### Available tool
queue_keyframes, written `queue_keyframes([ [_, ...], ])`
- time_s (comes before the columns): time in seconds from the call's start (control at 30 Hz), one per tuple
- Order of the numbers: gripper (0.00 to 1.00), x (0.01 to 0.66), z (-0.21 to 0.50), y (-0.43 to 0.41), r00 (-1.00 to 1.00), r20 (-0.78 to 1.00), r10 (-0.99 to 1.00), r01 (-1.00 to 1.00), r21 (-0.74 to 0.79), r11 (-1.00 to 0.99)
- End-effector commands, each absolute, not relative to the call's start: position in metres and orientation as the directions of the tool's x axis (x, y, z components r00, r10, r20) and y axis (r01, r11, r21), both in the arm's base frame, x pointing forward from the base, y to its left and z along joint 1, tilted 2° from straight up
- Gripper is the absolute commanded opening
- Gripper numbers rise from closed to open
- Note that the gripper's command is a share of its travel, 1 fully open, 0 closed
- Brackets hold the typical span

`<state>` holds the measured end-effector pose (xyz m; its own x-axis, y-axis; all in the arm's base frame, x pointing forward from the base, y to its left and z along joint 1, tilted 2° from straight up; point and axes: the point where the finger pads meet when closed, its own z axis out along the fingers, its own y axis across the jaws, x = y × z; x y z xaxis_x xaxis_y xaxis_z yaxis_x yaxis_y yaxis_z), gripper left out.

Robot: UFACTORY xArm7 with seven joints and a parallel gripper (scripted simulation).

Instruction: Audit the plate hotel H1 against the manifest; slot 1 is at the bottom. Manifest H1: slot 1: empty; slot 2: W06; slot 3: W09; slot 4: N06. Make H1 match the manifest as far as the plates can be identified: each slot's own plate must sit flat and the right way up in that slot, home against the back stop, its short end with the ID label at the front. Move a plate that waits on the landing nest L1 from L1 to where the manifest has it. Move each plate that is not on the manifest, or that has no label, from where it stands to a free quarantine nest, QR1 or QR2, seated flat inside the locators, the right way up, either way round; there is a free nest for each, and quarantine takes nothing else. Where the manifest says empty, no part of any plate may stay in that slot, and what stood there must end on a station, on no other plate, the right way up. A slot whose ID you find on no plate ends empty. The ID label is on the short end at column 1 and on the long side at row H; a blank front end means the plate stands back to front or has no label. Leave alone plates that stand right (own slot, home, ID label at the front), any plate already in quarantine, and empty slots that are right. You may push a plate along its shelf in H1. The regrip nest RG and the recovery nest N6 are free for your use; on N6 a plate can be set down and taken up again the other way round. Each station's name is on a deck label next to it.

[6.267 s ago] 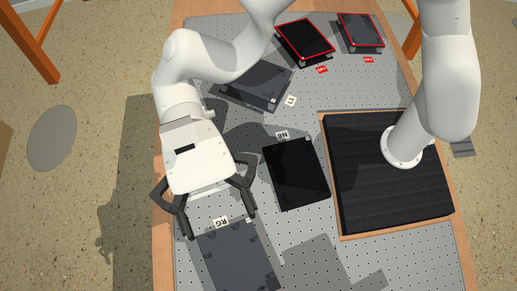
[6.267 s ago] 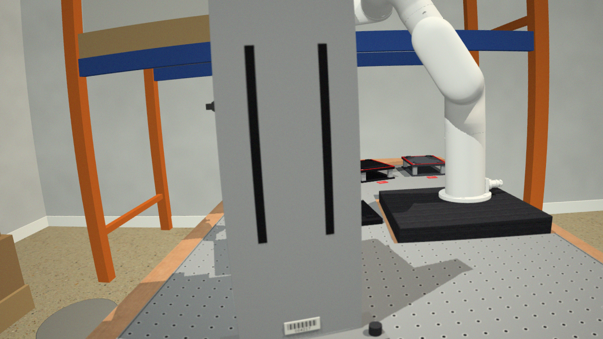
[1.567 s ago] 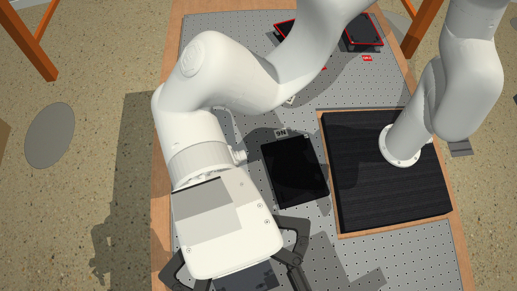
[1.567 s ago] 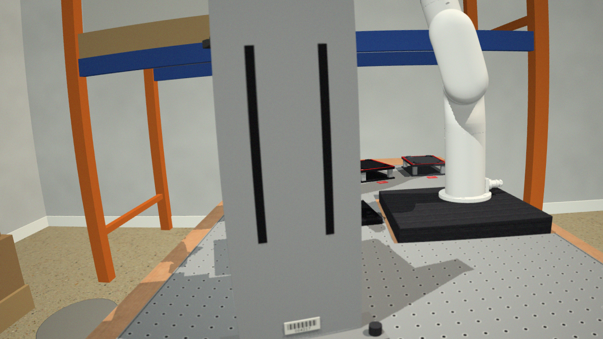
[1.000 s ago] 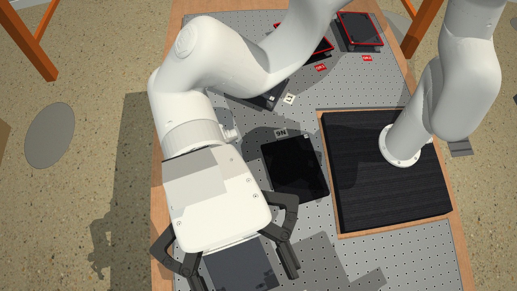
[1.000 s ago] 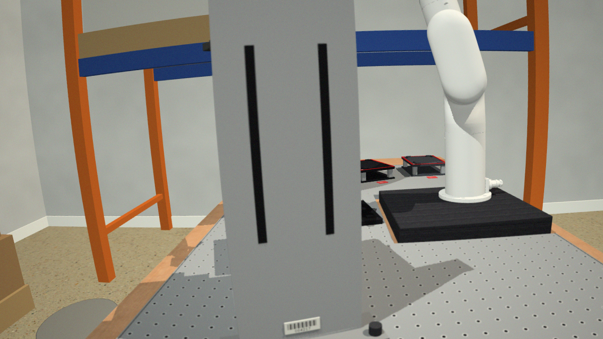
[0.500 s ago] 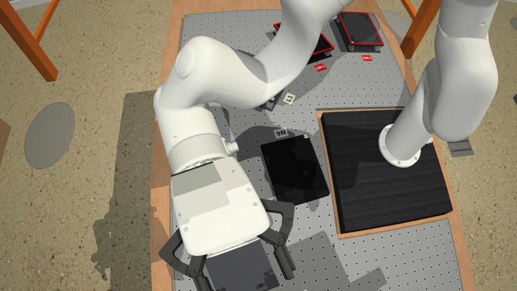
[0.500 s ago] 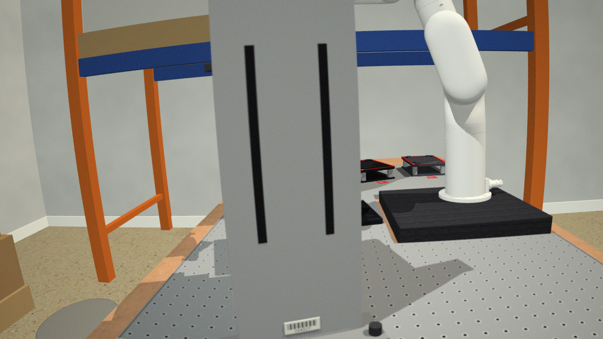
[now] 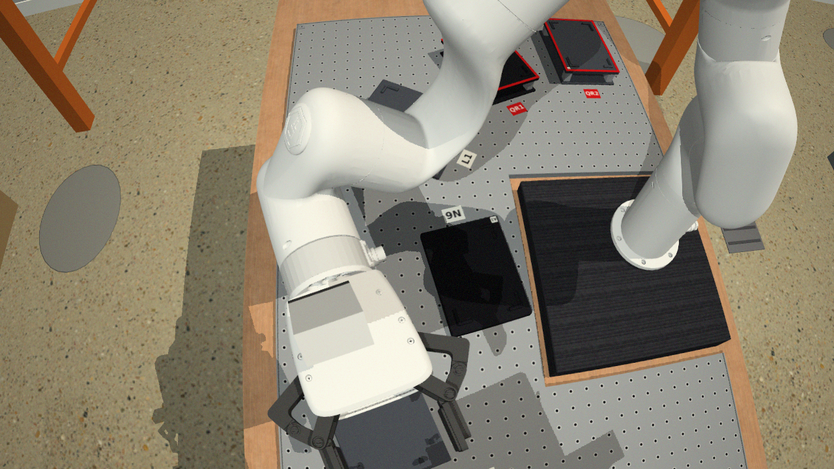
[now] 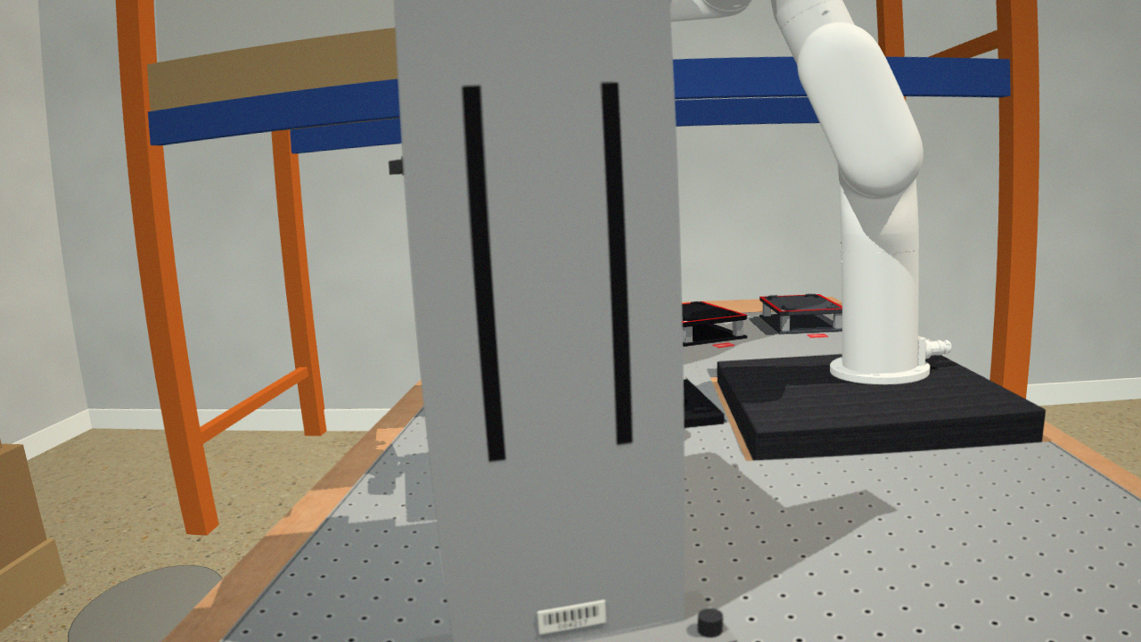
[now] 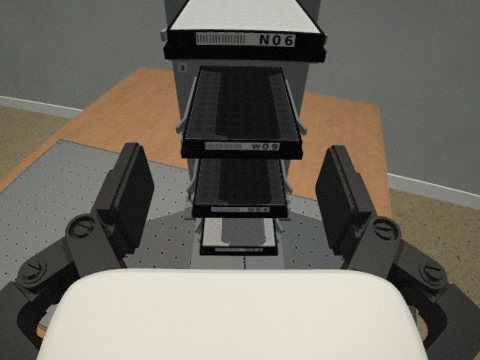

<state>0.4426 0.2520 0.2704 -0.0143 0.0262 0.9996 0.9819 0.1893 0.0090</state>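
In the wrist view, hotel H1 (image 10: 542, 263) holds a white plate N06 (image 11: 245, 15) at slot 4, dark plate W09 (image 11: 242, 110) at slot 3, dark plate W06 (image 11: 241, 185) at slot 2, and a white plate (image 11: 212, 235) at slot 1 with an unreadable front label. The labels face the front; the back ends' fit against the stops cannot be judged. My gripper (image 11: 235, 165) (image 9: 397, 449) is open and empty, its fingers wide to either side of the stack's view. Landing nest L1 (image 9: 402, 93) is partly hidden by the arm. QR2 (image 9: 583, 46) (image 10: 800, 303) bears no plate; QR1 (image 9: 518, 70) (image 10: 712, 310) is partly hidden.
Recovery nest N6 (image 9: 475, 273) is black and shows no plate. The black base block (image 9: 618, 326) (image 10: 877, 415) carries the arm at the right. A dark grey nest-like surface (image 9: 390, 431) lies below the gripper. H1's tall back panel blocks much of the exterior view.
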Motion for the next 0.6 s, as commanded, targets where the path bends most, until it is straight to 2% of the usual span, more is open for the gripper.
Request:
queue_keyframes([
  [0.0, 1.00, 0.444, 0.269, 0.252, -0.020, 0.999, 0.026, 0.982, 0.014, 0.190],
  [0.57, 1.00, 0.438, 0.268, 0.282, -0.020, 0.999, 0.026, 0.982, 0.014, 0.190],
])
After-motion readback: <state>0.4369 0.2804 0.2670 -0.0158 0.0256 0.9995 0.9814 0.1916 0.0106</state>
